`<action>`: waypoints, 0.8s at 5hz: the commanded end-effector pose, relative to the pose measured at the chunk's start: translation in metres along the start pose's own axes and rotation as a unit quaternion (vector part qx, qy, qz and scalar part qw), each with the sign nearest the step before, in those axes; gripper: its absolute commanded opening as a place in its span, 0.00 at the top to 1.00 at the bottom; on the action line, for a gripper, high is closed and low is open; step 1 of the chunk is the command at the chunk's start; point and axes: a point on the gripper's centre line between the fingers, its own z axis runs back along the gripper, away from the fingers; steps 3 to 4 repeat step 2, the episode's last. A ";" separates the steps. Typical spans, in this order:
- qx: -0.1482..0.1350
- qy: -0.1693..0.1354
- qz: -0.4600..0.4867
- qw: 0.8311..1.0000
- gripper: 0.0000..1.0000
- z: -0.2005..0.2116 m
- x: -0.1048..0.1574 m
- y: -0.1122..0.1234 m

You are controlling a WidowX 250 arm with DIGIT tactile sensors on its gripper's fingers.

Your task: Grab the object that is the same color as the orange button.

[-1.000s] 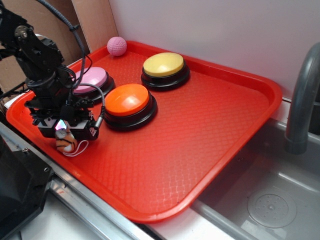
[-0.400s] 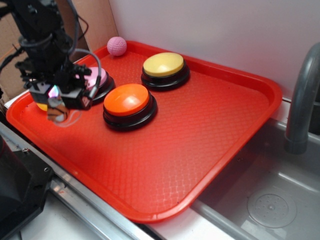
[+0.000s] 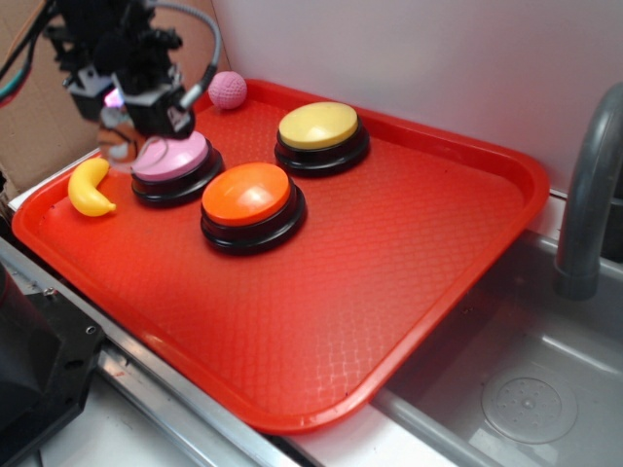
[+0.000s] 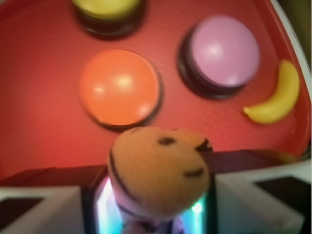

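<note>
The gripper (image 3: pixel 119 109) hangs in the air over the far left part of the red tray (image 3: pixel 458 282), its jaws closed on the small plush tiger (image 4: pixel 157 171), which the wrist view shows pinched between the two pads with its orange, black-striped back filling the lower frame. In the exterior view the tiger sits under the gripper, clear of the tray surface, with its thin white loop cord (image 3: pixel 154 153) dangling over the pink-topped button (image 3: pixel 173 159). Just right and nearer lies the orange button (image 3: pixel 250 199), and beyond it the yellow-topped button (image 3: pixel 320 133). The yellow toy banana (image 3: pixel 89 188) rests near the tray's left rim, the pink ball (image 3: pixel 228 89) at the far rim. The tray's whole right and near half is open floor, bounded by its raised lip beside the sink (image 3: pixel 531 384)
</note>
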 end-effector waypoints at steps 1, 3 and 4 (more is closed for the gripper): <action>-0.011 0.000 -0.050 0.999 1.00 0.014 0.007 -0.004; -0.011 0.000 -0.050 0.999 0.00 0.014 0.007 -0.004; -0.011 0.000 -0.050 0.999 0.00 0.014 0.007 -0.004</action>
